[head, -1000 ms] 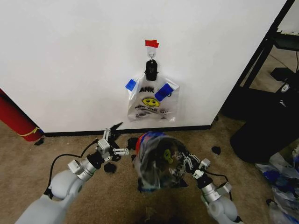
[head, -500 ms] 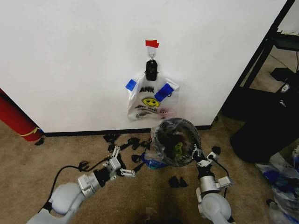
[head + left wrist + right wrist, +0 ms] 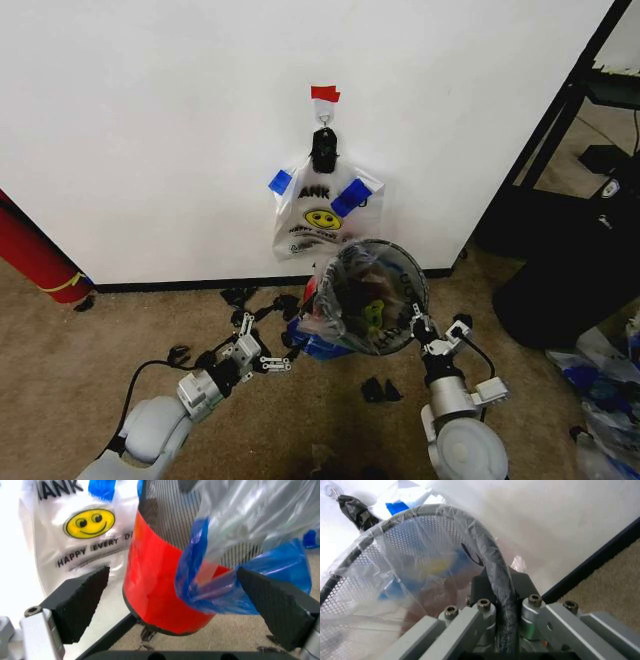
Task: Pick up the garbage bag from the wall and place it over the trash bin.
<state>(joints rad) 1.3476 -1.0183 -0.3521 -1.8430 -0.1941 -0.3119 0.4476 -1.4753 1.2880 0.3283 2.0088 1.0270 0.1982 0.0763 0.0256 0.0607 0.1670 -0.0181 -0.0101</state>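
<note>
Since 0.5 s ago we raised the trash bin slightly toward the wall; right gripper clamped on its rim, garbage bag draped over it. Left gripper spread apart beside the bin's base.

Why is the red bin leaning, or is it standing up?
Tipped. The right claw holds the bin by its rim, mouth facing up toward the camera, with the bag over it.

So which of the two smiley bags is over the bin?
The crumpled see-through garbage bag, draped over the trash bin, whose rim the right gripper clamps. The flat bag hangs clipped on the wall.
</note>
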